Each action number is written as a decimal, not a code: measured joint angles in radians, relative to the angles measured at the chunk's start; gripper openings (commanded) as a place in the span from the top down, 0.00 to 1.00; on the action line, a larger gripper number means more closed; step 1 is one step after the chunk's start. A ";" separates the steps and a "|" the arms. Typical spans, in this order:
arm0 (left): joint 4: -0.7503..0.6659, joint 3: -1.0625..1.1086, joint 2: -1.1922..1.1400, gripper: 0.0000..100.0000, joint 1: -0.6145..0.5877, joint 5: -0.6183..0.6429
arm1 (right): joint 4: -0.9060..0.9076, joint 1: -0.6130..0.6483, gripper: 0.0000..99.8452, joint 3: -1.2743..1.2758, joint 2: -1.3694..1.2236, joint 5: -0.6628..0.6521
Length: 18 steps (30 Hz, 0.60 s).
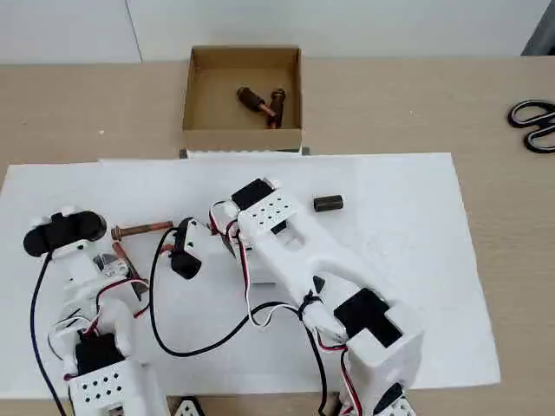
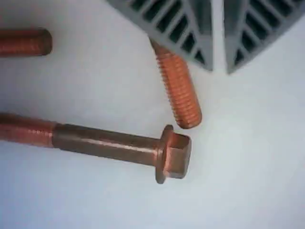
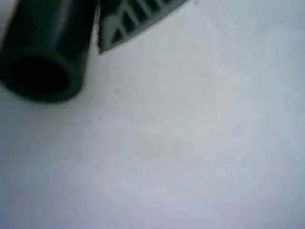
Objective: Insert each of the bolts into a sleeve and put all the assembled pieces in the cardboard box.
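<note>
Above white paper | my left fingers clamp copper threaded bolt | right fingers pinch black cylindrical sleeve | next: align, insert

Loose bolt lies just beside the left fingers.

Ref: cardboard box. Inside, right half: two assembled pieces. Paper sheet begins just in front of it. On sheet: loose sleeve front-right of box; first bolt front-left, second bolt just nearer me, at my left pincer. My right pincer, clamping the gripped sleeve, front-left too, right of both bolts. Scissors far right of box, off sheet.
</note>
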<state>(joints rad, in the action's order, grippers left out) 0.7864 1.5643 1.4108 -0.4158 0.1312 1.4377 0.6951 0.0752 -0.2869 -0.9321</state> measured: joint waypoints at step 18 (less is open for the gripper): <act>0.000 0.000 0.000 0.99 0.000 0.000 | -0.006 -0.052 0.99 -0.055 -0.057 -0.014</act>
<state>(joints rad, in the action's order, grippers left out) 0.7864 1.5643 1.4108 -0.4158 0.1312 1.4316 0.6429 0.0199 -0.3437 -0.9459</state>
